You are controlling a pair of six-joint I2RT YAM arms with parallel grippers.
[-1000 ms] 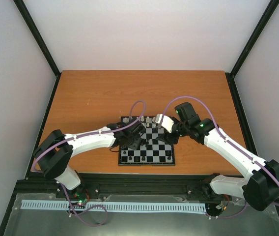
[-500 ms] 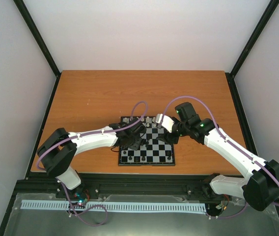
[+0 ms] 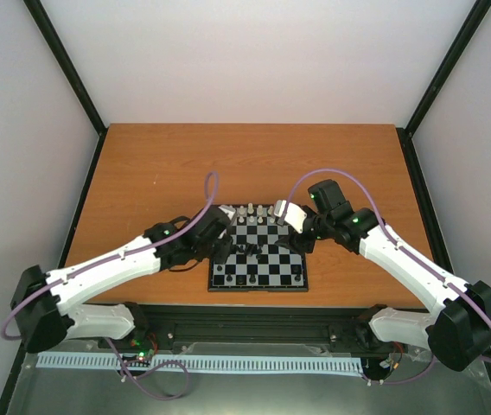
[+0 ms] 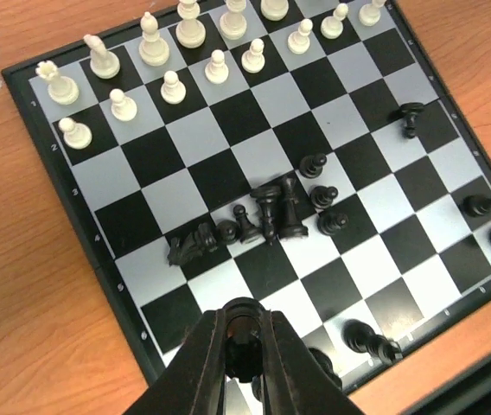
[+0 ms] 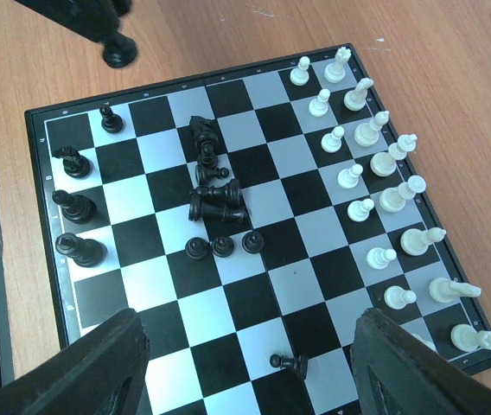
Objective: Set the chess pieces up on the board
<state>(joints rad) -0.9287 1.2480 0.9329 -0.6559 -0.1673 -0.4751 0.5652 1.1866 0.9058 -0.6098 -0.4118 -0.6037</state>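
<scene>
Glossy board (image 4: 254,156), wood-grain table (image 4: 21,285)

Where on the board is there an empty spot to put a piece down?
A bare band of the board runs between the white pawns and the black pile. Squares around the lone black pawn are free too. Crowded: the black pile and the white rows.

The left arm (image 3: 107,268) stretched low and long from the near left corner, wrist turned toward the centre. The left jaws were pinched shut on a small black piece (image 4: 244,353). The right arm (image 3: 401,255) reached in from the near right, wrist angled downward. The right jaws stood wide apart with nothing between them, facing down.
</scene>
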